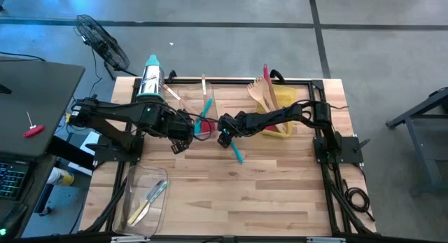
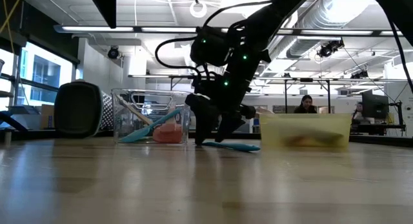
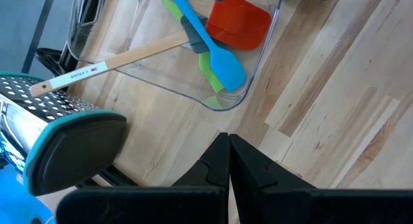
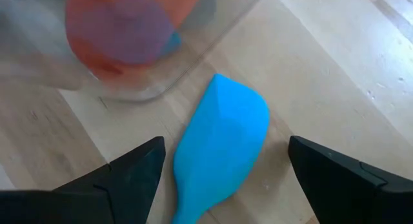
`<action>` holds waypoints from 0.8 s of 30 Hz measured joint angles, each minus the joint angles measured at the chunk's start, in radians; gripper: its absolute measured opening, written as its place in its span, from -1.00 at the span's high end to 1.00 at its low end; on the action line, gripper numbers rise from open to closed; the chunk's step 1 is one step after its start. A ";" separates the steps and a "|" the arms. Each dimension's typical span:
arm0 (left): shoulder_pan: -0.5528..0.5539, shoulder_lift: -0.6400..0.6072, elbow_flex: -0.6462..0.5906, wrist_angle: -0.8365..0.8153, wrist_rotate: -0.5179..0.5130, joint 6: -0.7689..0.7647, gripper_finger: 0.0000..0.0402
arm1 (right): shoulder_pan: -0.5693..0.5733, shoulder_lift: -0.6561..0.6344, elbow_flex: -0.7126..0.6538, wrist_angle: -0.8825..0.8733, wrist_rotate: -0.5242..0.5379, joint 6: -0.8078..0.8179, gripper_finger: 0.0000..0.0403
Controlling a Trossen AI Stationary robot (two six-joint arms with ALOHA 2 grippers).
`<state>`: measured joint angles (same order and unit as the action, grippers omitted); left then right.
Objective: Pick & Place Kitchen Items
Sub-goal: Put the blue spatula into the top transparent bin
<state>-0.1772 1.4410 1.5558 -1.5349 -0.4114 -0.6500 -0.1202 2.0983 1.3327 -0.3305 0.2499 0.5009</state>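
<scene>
Hovering spread over a loose blue spatula, the right gripper has picking left; left gripper pressed together, waiting.

Open table across the near right. Far edge crowded by clear bin, yellow bin and box grater. Between bins, right pincer spread over blue spatula; left pincer alongside, closed.
</scene>
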 joint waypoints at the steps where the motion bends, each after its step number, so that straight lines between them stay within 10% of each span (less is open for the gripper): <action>1: 0.000 0.000 0.000 0.000 0.000 0.000 0.99 | -0.004 0.000 0.000 -0.003 0.000 -0.001 -0.61; 24: 0.000 0.000 0.000 0.000 0.000 -0.006 0.99 | -0.027 0.042 0.005 -0.076 -0.004 0.026 0.03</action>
<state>-0.1772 1.4410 1.5558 -1.5349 -0.4114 -0.6563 -0.1467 2.1407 1.3372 -0.4065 0.2459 0.5270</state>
